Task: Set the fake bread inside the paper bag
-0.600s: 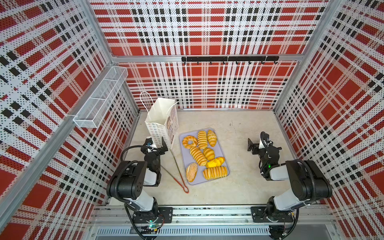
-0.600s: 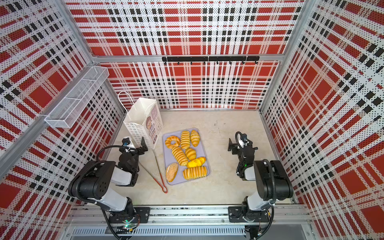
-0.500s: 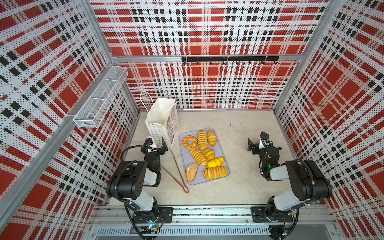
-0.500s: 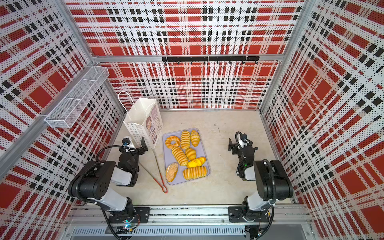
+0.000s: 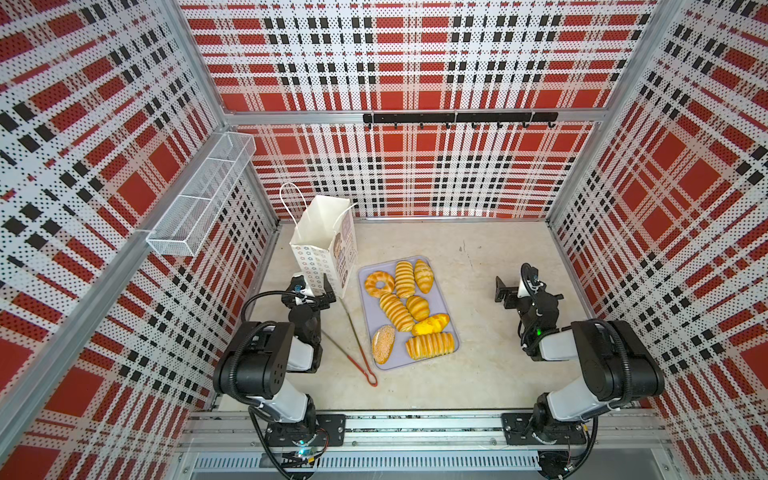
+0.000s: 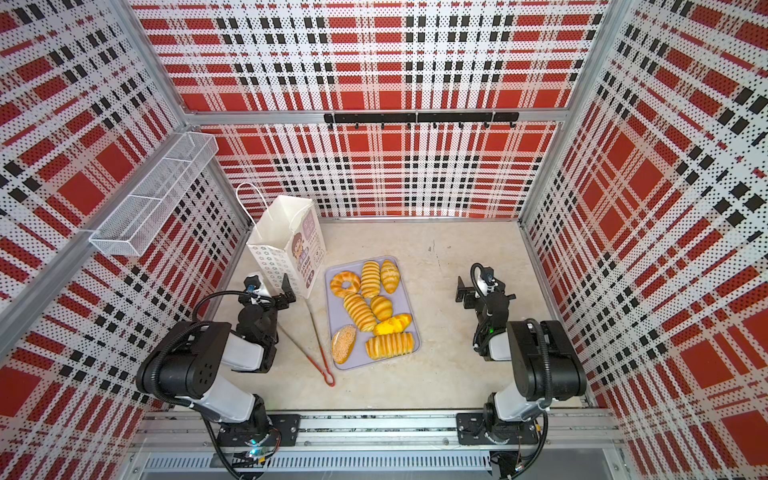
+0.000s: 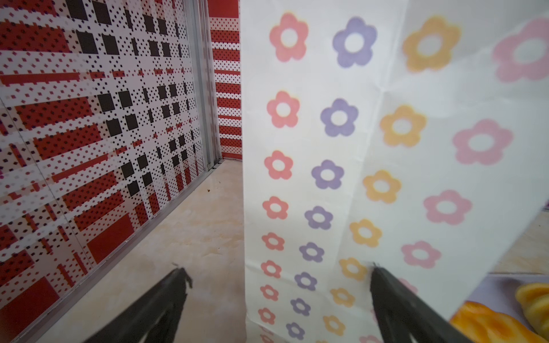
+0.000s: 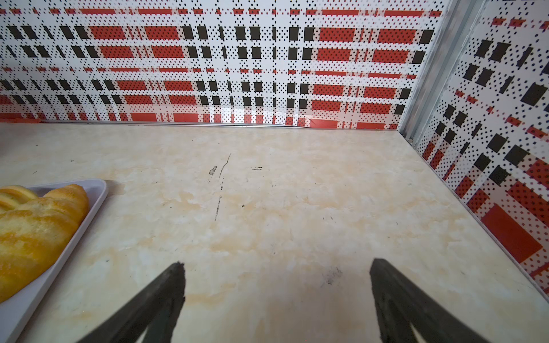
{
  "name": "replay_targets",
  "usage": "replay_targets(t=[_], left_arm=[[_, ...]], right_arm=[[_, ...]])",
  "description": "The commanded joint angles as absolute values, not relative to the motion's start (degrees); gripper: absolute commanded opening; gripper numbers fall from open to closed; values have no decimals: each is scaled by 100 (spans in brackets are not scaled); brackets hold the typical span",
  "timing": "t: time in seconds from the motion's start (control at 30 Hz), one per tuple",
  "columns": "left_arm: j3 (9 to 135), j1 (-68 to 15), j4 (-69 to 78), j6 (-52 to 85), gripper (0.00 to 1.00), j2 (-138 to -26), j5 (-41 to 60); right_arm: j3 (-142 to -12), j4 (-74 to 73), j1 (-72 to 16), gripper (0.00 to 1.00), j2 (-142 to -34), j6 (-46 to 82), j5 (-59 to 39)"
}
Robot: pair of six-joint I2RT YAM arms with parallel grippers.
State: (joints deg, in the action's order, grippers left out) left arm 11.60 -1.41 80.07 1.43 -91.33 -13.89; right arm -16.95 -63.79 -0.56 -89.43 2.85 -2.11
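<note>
While left arm (image 5: 266,361) and right arm (image 5: 598,365) crouch folded, left pincer (image 7: 277,273) and right pincer (image 8: 276,264) gape empty.

**Bright, even light; blur close to the wrist lenses**

Both top views are lit brightly and evenly from above. Only faint, short shadows are cast on the counter (image 5: 478,374) beside the paper bag (image 5: 318,262) and under the arms. The plaid wall pattern is stretched toward the frame edges by the wide lens.

In the left wrist view the bag's print is softened, most on its near side, and the fake bread (image 7: 487,323) in the corner is blurred. The fingers (image 7: 154,311) of the left hand (image 7: 276,270) are out of focus. So are those of the right hand (image 8: 276,264), beneath which a soft shadow is seen. A pale reflection of the wall is seen along the counter's far edge.
</note>
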Motion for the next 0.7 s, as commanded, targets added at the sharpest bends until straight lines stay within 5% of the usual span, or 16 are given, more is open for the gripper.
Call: replay_targets(t=[0.0, 0.4, 0.67], left_arm=[[1188, -105, 8055, 99, 98, -9031, -1355], [1188, -29, 8041, 196, 98, -9006, -1301], [1196, -1358, 6471, -223, 98, -6665, -4074]], right_arm=[[-1683, -6584, -17, 100, -9000, 264, -178], [-1690, -6538, -20, 100, -8944, 301, -54], [-2588, -2981, -91, 97, -7078, 695, -163]])
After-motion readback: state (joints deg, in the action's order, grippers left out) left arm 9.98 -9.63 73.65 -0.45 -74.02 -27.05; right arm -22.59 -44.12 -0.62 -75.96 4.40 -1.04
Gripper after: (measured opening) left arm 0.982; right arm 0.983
